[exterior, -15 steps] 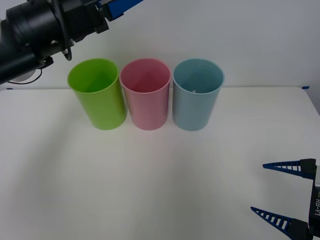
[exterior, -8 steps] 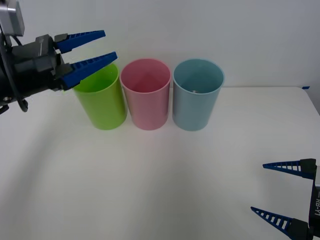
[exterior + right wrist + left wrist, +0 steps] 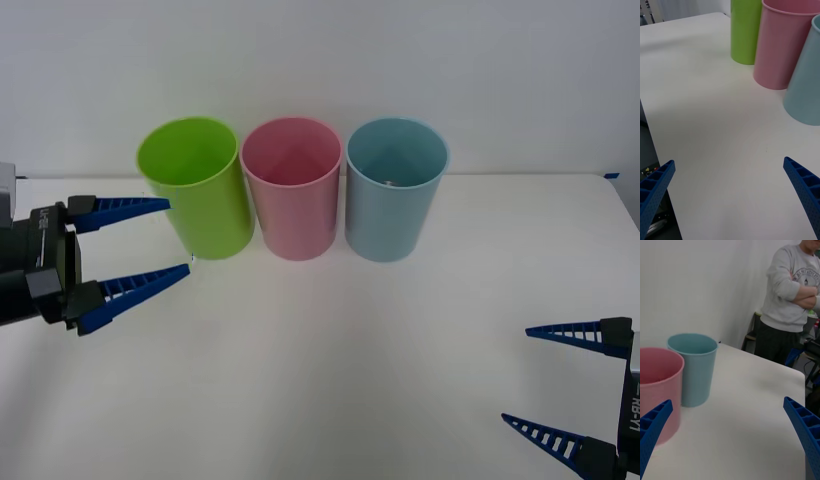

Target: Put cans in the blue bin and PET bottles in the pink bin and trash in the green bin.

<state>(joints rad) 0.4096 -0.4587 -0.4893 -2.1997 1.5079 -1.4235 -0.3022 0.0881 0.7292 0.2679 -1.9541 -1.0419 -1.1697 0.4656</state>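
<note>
Three tall round bins stand in a row at the back of the table: the green bin (image 3: 195, 190) on the left, the pink bin (image 3: 292, 192) in the middle, the blue bin (image 3: 395, 195) on the right. My left gripper (image 3: 178, 235) is open and hovers high just left of the green bin, pointing toward it. Its wrist view looks past the pink bin (image 3: 657, 390) to the blue bin (image 3: 692, 367). My right gripper (image 3: 515, 375) rests open at the table's near right; ahead of it are the green bin (image 3: 747, 30), pink bin (image 3: 784, 45) and blue bin (image 3: 807, 86). Cans, PET bottles and trash are out of view.
The white table (image 3: 330, 350) spreads out in front of the bins. Its far right corner carries a small blue mark (image 3: 610, 175). A white wall rises close behind the bins. The table's side edge (image 3: 647, 123) runs near my right gripper.
My left arm has swung down from above the green bin to a spot still high above the table's left, its fingers open. The right gripper and the bins have not moved.
</note>
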